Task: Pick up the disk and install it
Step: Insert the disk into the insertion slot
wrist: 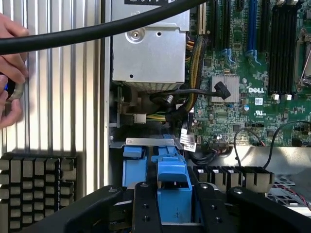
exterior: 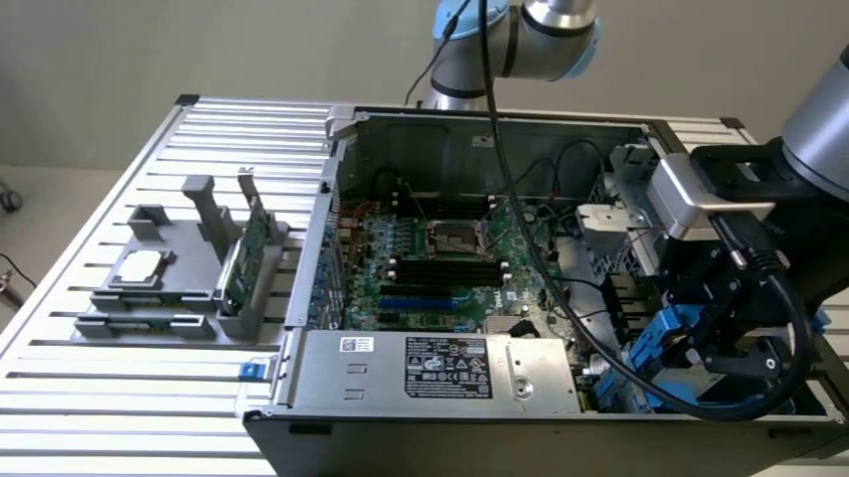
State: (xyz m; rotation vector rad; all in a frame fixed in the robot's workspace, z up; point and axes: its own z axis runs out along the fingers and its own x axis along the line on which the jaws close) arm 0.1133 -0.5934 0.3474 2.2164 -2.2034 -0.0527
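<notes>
The grey arm [exterior: 822,129] leans down, black claw [wrist: 176,213] inside the open grey computer case [exterior: 438,124] at the exterior view's right, clenched on the blue-framed disk [wrist: 173,189]

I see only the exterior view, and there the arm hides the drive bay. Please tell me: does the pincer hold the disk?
Observer: Yes. In the wrist view the disk, by its blue carrier, sits clamped in the pincer.
Operator: Is anybody nearby?
Observer: A person's hand is over the slatted table, outside the case wall.
Operator: Anything else there?
Observer: A black keyboard rests on the table.
</notes>
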